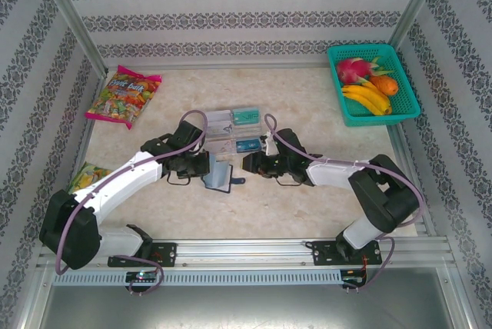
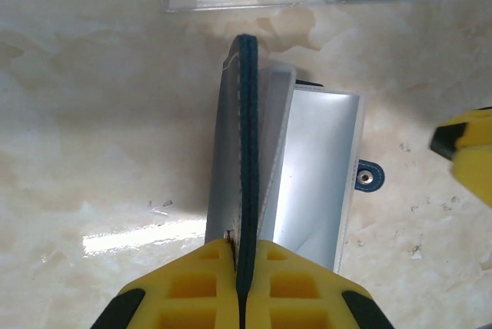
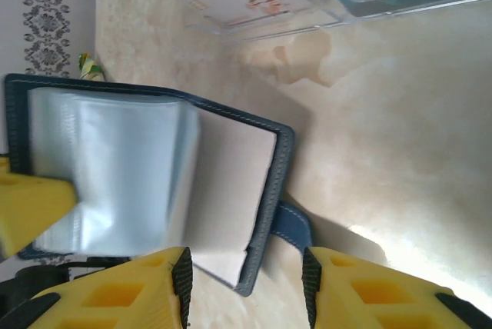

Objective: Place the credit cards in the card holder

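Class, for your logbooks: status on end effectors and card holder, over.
Left end effector shut on card holder, holder open. Right end effector open at its free edge. Credit cards in clear tray behind. Nothing in the way.

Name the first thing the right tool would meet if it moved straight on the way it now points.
Probably the card holder: its blue cover edge lies just ahead of the open fingers of the right tool.

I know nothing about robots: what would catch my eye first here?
A navy card holder mid-table draws the eye: the left gripper pinches its cover on edge, the right gripper stands open at its corner. Behind sits a clear tray holding cards, and a green basket of fruit brightens the far right corner.
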Controlling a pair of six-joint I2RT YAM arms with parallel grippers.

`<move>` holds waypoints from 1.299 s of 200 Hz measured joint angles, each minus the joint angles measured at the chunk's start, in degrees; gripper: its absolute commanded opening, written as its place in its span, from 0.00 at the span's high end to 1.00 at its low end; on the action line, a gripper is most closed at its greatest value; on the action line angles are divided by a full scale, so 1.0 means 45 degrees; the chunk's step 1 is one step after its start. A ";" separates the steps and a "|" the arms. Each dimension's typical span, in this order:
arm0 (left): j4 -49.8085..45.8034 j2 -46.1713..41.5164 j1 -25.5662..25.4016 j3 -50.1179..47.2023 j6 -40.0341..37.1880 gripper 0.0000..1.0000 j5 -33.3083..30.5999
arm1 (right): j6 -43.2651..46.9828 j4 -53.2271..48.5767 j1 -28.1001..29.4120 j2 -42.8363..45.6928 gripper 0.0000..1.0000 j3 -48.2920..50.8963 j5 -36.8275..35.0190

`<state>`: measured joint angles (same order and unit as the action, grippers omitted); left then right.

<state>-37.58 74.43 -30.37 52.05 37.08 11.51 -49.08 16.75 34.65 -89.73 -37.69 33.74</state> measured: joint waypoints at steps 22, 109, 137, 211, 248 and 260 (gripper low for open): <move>0.0019 0.0087 0.0000 -0.0112 0.0005 1.00 0.0049 | 0.0092 -0.0549 0.0364 0.0335 0.57 -0.0471 -0.0058; 0.0923 0.0389 0.0000 -0.1015 0.0262 1.00 0.0325 | -0.0063 -0.0097 0.2565 -0.2953 0.64 -0.3259 -0.0301; 0.2137 0.0393 0.0087 -0.2021 0.0690 1.00 0.0976 | -0.0165 0.0131 0.2463 -0.4231 0.65 -0.3104 -0.0389; 0.2958 -0.0170 0.1564 -0.3317 0.0874 0.99 0.1676 | -0.0262 0.1321 0.2239 -0.4226 0.65 -0.2526 -0.0306; 0.3308 -0.0005 0.1938 -0.3589 0.0918 0.93 0.2370 | -0.0272 0.1491 0.2157 -0.4133 0.65 -0.2312 -0.0277; 0.3313 -0.0005 0.1943 -0.3565 0.0913 0.93 0.2429 | -0.0316 0.1588 0.2152 -0.4099 0.65 -0.2229 -0.0272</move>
<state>-22.68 74.41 -21.63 36.01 41.19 22.44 -50.50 23.90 44.34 -108.18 -47.72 32.51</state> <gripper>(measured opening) 0.075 0.351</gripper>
